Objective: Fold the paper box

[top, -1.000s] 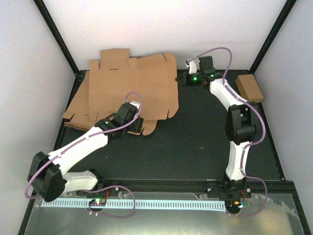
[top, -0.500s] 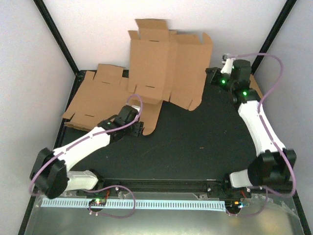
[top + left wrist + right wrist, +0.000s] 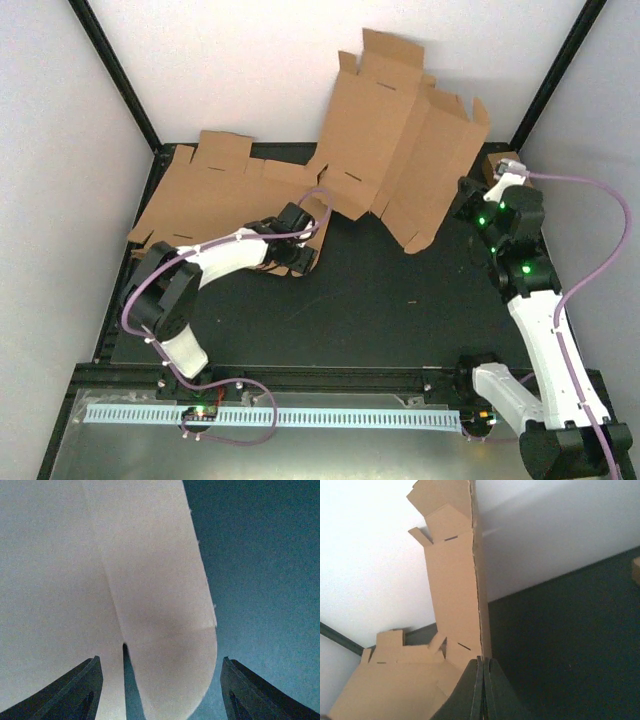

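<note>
The paper box [image 3: 400, 150] is an unfolded brown cardboard sheet with flaps and slots. It is lifted, standing tilted against the back wall. My right gripper [image 3: 463, 203] is shut on its right edge; in the right wrist view the closed fingers [image 3: 484, 662] pinch the edge of the sheet [image 3: 452, 590]. My left gripper [image 3: 302, 254] is open, low over the mat. In the left wrist view a rounded cardboard flap [image 3: 160, 630] lies between its spread fingers [image 3: 160, 662], and they do not grip it.
More flat cardboard [image 3: 215, 195] lies at the back left of the black mat [image 3: 380, 300]. A small closed brown box [image 3: 497, 164] sits at the back right, partly behind the right arm. White walls enclose the back and sides.
The right gripper has lifted the cardboard sheet off the flat pile and carried it up and to the right. The left gripper has shifted a little to the right along the sheet's near flap.
</note>
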